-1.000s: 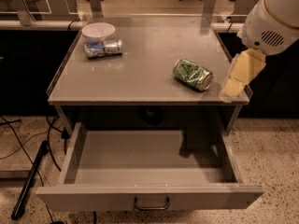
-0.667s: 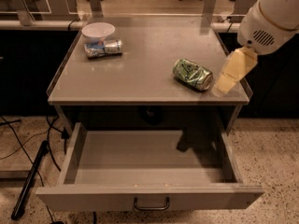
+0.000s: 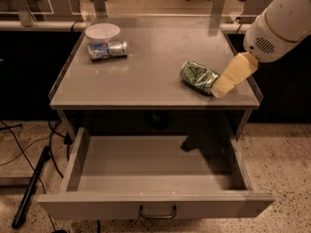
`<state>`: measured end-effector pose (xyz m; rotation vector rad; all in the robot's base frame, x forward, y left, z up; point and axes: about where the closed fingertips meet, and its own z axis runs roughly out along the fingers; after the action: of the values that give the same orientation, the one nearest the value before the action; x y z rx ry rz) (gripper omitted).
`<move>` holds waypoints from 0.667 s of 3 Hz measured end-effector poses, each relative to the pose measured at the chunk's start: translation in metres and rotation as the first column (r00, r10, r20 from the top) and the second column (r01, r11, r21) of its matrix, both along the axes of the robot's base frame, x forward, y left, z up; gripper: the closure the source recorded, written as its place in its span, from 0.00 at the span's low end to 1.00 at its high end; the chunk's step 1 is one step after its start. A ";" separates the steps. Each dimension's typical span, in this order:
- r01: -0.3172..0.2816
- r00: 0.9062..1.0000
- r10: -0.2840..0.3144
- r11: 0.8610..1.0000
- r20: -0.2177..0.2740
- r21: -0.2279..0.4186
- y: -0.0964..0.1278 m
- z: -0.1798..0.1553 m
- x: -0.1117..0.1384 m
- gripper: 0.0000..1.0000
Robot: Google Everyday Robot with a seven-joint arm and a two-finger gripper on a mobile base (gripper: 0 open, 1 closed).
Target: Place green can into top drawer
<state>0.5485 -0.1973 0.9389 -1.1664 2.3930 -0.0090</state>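
Moved my gripper left from the table's right edge, so its tip is now at the near end of the green can; whether there's contact I can't confirm. Can't tell if the gripper is open or closed from this angle. Nothing is lifted. The can lies on its side on the tabletop, right-front area. Top drawer is pulled fully out below, interior bare. Approach is about done; grasp comes next, I judge. Risk: the can rolls away. Blue-white can and bowl sit close together at back-left.
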 end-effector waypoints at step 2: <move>-0.011 0.999 0.010 1.000 0.033 0.026 0.030 -0.016 0.020 0.00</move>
<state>0.5683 -0.1674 0.9231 -1.1580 2.3510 0.0066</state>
